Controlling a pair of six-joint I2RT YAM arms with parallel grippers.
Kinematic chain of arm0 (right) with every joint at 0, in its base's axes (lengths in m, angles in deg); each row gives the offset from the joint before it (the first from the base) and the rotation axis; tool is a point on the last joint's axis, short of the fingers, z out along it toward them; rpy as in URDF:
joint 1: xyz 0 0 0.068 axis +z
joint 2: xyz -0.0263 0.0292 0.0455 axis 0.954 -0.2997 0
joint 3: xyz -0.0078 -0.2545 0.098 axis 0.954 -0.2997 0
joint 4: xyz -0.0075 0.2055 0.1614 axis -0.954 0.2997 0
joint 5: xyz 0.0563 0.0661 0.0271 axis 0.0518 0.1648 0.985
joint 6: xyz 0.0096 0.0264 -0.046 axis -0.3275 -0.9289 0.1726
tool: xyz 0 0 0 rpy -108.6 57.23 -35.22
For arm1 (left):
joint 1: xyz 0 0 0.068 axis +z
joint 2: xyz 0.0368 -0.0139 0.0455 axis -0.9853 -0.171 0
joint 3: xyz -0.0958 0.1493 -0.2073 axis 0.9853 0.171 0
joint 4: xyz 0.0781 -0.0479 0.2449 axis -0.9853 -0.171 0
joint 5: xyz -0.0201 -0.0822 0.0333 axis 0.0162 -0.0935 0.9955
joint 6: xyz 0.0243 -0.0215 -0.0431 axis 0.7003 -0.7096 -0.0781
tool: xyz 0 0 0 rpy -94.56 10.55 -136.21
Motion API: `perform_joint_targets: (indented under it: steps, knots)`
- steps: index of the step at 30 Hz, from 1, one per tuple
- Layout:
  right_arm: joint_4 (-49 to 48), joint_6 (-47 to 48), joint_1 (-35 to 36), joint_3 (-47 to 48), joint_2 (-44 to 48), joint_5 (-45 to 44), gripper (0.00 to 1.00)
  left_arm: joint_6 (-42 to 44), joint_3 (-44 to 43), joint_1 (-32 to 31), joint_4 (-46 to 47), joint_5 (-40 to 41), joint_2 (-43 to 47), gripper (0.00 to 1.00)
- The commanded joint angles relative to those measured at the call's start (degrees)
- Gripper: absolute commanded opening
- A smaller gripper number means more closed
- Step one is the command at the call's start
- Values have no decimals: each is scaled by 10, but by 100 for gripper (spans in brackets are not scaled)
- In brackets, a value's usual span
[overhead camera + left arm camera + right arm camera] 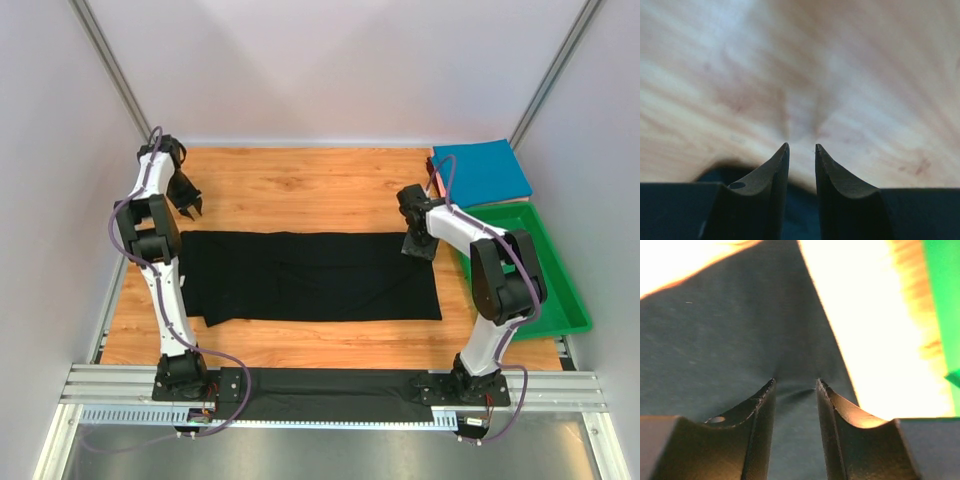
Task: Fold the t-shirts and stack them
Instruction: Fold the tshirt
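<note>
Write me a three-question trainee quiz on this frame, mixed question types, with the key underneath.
1. Short answer: what surface lies under the tips of the left claw?
2. True or false: the teal-blue shirt lies inside the green tray.
3. Multiple choice: whose tips are over the black shirt? A left, B right, C both.

Key
1. The bare wooden table, just beyond the black shirt's far left corner.
2. False. It lies folded on the table, beyond the tray's far end.
3. B. The right claw is at the shirt's far right corner, with cloth showing between its parted tips.
</note>
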Motion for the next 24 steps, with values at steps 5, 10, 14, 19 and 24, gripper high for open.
perform_joint_targets:
  steps: [5, 10, 14, 19, 24]
  knots:
    - [63, 38, -33, 19, 48, 4, 34, 28, 159, -18, -3, 29, 173, 34]
    - [40, 62, -40, 14, 32, 10, 34, 23, 229, -30, 14, 3, 188, 33]
    - [20, 65, -49, 7, -2, 5, 29, 23, 248, -30, 39, -10, 172, 33]
    - [7, 59, -50, -8, -22, 2, 25, 11, 216, -30, 15, 14, 122, 31]
    - [5, 44, -51, -34, -14, -4, 25, -17, 160, -30, 5, 22, 64, 30]
